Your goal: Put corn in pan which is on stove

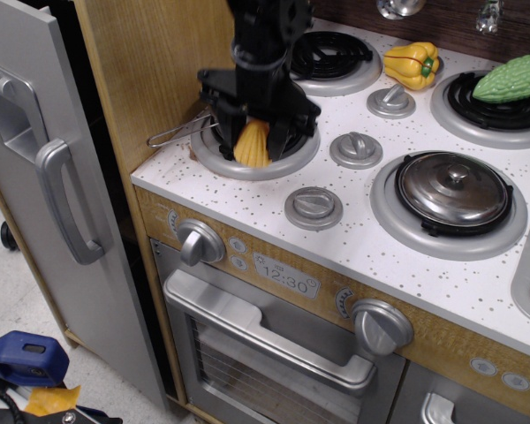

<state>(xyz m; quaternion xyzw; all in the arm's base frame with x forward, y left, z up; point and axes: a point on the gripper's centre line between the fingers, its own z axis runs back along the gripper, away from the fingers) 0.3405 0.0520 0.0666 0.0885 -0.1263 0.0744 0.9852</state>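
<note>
My black gripper (253,140) is shut on the yellow ribbed corn (253,146) and holds it lifted off the stove top, over the front edge of the near-left burner. The steel pan sits on that burner; only its thin wire loop handle (175,134) and a bit of rim show, since the arm hides the rest. The stove (353,230) has a white speckled top, grey burner rings and silver knobs.
A flat grey domed lid (454,189) covers the front right burner. A yellow bell pepper (412,63) and a green bumpy vegetable (512,78) lie at the back. Silver knobs (314,207) stand on the top. A wooden wall (150,71) rises left of the pan.
</note>
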